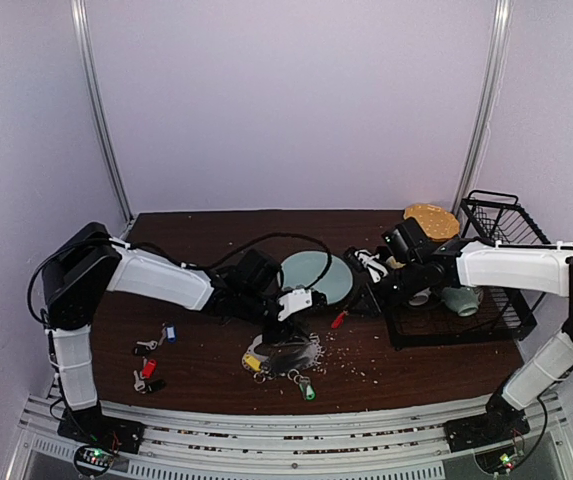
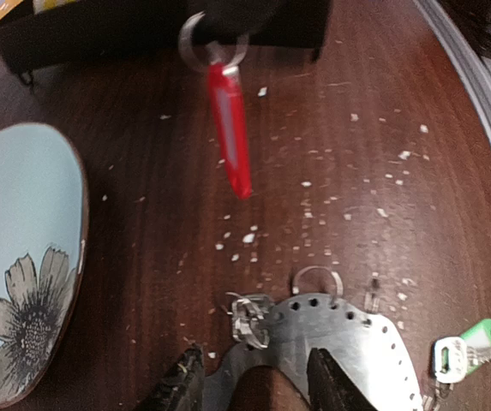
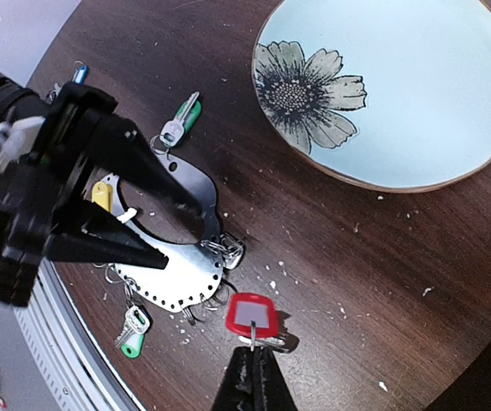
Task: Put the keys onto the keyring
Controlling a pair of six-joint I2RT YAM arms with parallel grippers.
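Flat on table (image 3: pixel 356 257), near plate (image 3: pixel 416 86): keyring (image 3: pixel 181 278) — below left gripper (image 2: pixel 254 377), fingers open above the metal band. Pressed together on split ring of red-tagged key (image 3: pixel 252 315): right gripper (image 3: pixel 252 351) — key hanging below fingertips, just beside keyring.

Soft even light; faint shadows; red key tag (image 2: pixel 230 128) blurred; wrist views bowed at edges.
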